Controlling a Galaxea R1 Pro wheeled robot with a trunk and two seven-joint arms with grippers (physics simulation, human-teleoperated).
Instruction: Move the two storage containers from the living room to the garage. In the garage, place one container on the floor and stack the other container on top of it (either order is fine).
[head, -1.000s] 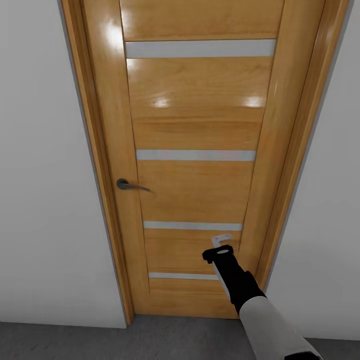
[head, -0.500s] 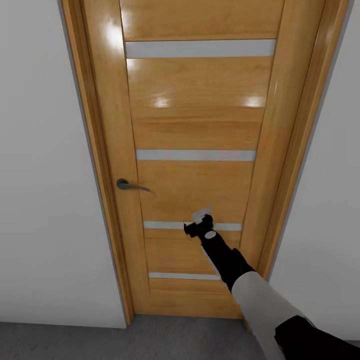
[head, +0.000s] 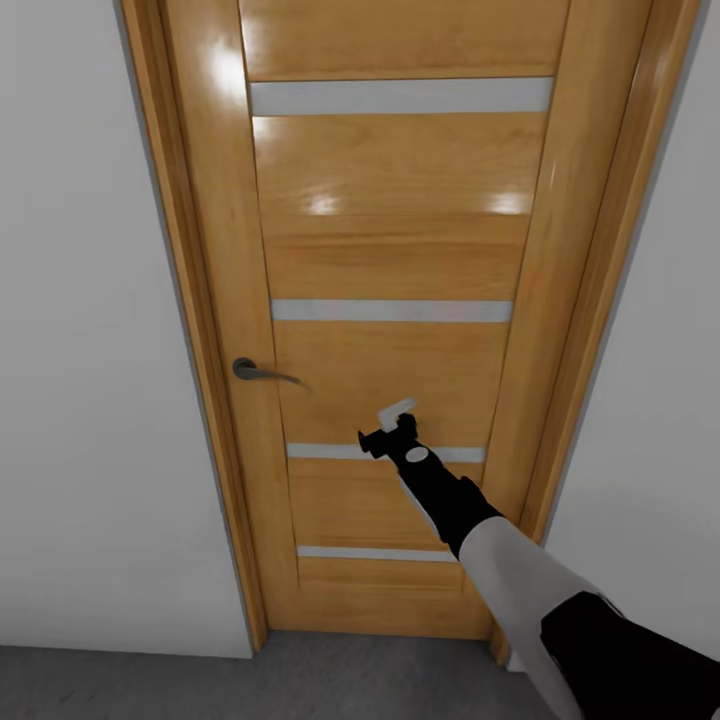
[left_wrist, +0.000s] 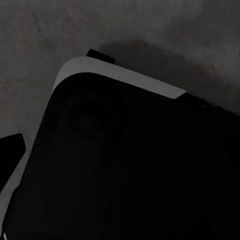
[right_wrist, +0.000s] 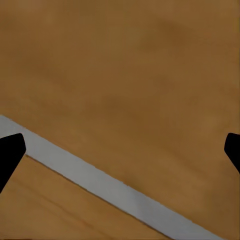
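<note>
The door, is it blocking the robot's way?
Yes. The wooden door is shut in its frame, right in front of the robot. The right gripper, fingers apart, is up close to its panel, to the right of and lower than the handle. No containers are in sight.

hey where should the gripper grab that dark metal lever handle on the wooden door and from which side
Grip the dark metal lever handle along its slim horizontal bar, near the free end pointing toward the door's middle. Come straight at the wooden door, fingers above and below the bar. The open right gripper is lower and to the right, so it probably must travel up and left.
</note>
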